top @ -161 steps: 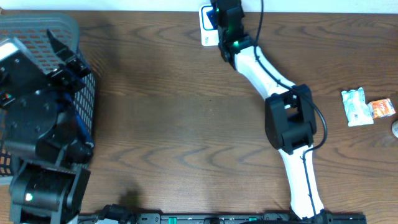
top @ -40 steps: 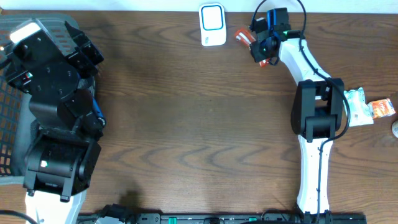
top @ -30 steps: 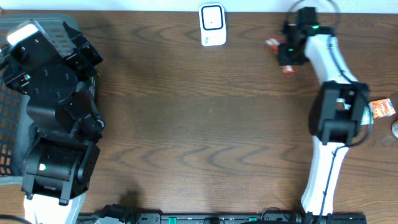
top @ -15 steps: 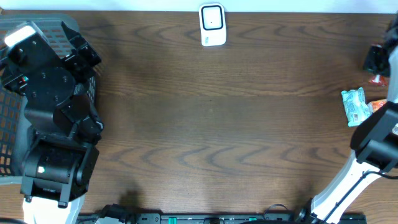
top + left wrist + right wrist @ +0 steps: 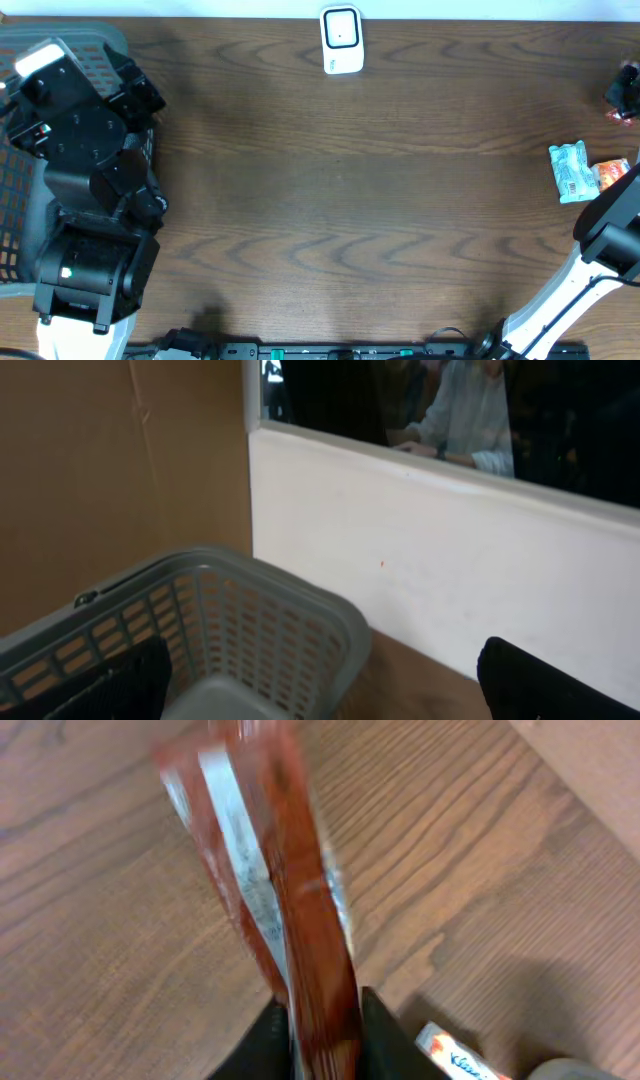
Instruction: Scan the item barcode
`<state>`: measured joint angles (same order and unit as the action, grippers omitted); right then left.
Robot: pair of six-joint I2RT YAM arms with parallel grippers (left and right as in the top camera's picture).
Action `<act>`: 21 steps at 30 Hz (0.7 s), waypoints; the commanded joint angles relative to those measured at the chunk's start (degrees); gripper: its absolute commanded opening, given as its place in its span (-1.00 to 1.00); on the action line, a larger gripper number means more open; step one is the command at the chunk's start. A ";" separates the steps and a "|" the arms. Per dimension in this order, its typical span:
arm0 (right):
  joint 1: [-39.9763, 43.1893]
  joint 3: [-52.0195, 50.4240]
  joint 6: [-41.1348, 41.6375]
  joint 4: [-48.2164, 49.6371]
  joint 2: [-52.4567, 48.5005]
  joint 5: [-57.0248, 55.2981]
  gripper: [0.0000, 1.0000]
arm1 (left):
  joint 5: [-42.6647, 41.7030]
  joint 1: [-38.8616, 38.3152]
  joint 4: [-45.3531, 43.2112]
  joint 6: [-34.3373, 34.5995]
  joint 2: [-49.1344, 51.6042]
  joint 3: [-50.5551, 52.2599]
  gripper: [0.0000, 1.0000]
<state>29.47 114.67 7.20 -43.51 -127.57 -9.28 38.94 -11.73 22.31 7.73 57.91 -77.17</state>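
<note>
Pinching red packet [image 5: 262, 870] between right fingers [image 5: 392, 1042]

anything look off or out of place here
Nothing looks spilled or damaged. The one odd thing: the red packet stands on edge, pinched in the right fingers at the far right edge of the table, far from the scanner at the top centre.

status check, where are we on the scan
Left hand open, empty, by the basket. Right hand pinching the red packet at the far right edge of the table, away from the scanner. Nothing between them.
</note>
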 commanded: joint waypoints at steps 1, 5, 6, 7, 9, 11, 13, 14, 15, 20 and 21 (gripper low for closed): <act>0.00 -0.11 0.92 -0.44 -2.14 0.59 -0.41 | 0.09 0.15 0.37 0.52 -0.39 0.35 0.96; -0.11 -0.02 0.90 -3.32 0.02 0.57 0.50 | 0.09 0.13 -0.81 0.52 -1.18 0.35 0.96; -0.11 -0.02 0.90 -4.15 0.92 0.57 0.90 | 0.09 0.15 -1.20 0.55 -1.55 0.35 0.96; -0.11 -0.02 0.90 -5.18 2.21 0.57 0.99 | 0.09 0.13 -1.84 0.55 -2.10 0.35 0.96; -0.15 -0.02 0.92 -7.80 6.91 1.18 0.99 | 0.09 0.15 -3.54 0.52 -4.07 0.35 0.96; -0.31 -0.02 0.92 -9.31 10.99 3.02 0.98 | 0.09 0.15 -4.59 0.52 -5.70 0.35 0.96; -0.42 -0.02 0.92 -10.97 15.47 5.01 0.98 | 0.13 0.15 -4.85 0.50 -7.56 0.35 0.96; -0.44 -0.02 0.92 -11.76 18.23 5.77 0.98 | 0.13 0.15 -4.79 0.50 -8.31 0.35 0.96; -0.46 -0.02 0.92 -12.31 20.59 6.19 0.98 | 0.37 0.15 -4.81 0.50 -8.96 0.35 0.95; -0.59 -0.02 0.92 -15.28 35.08 6.67 0.99 | 4.57 0.15 -4.81 0.50 -11.67 0.35 0.96; -0.61 -0.02 0.94 -15.72 38.27 6.82 0.99 | 5.40 0.15 -4.81 0.50 -12.00 0.35 0.96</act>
<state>29.43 113.95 7.66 -57.91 -98.30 -3.68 40.75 -11.73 17.58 7.75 46.57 -77.10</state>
